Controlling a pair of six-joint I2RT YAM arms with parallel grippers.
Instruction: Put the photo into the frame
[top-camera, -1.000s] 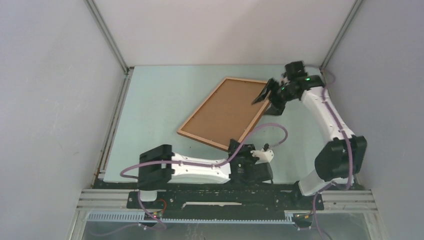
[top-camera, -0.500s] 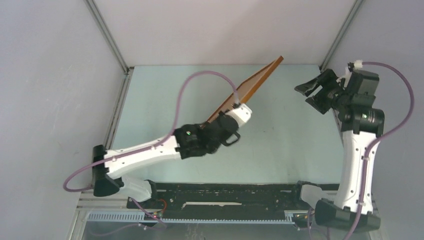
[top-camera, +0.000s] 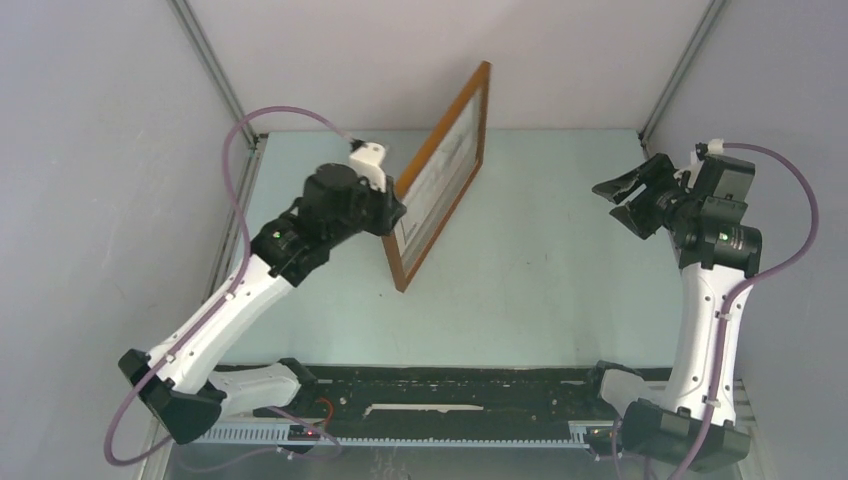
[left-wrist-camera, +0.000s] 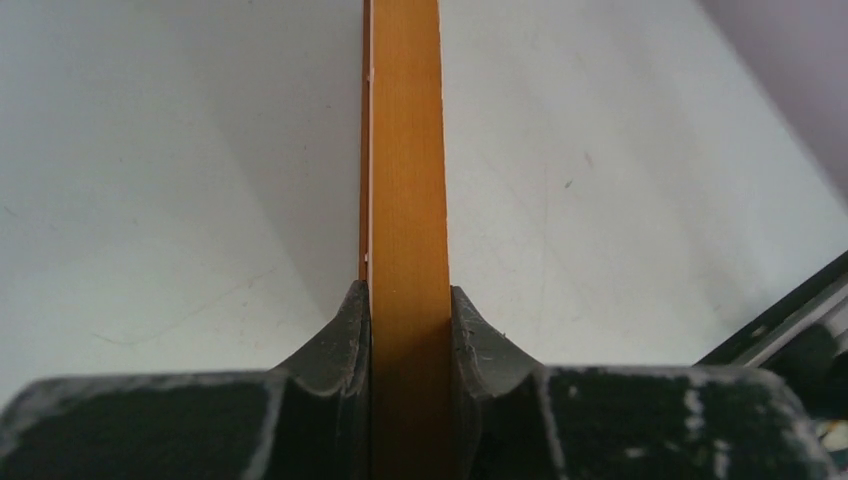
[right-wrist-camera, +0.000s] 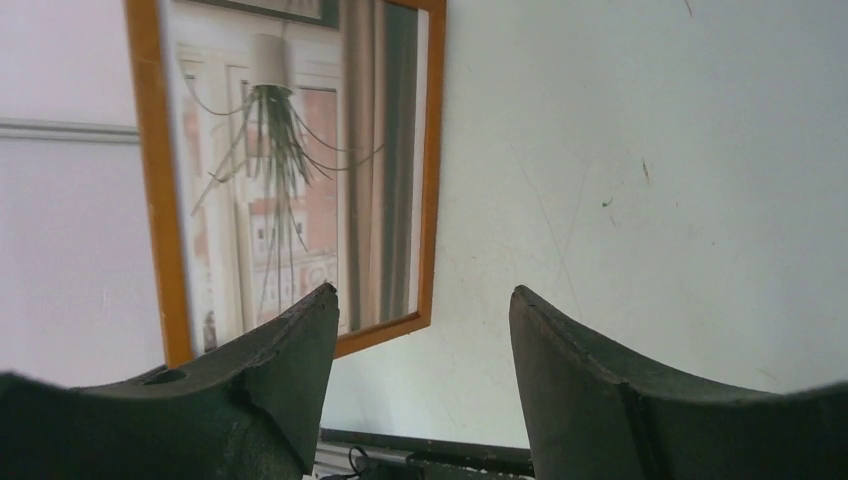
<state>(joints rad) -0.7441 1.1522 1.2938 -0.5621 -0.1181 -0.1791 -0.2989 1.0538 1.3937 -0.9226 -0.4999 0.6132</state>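
Top external view: the left gripper (top-camera: 390, 213) is clamped on one edge of the frame (left-wrist-camera: 405, 180), holding it upright over the counter (top-camera: 540, 270). The photo (right-wrist-camera: 290, 180) sits inside the frame (its spindly plant faces right). Well to the frame's right, the right gripper (top-camera: 622, 195) has its jaws spread, holding nothing.

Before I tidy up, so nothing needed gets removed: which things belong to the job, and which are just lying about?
Job: frame, gripped by left gripper; photo inside it; right gripper, open.
Not the job: table; walls.
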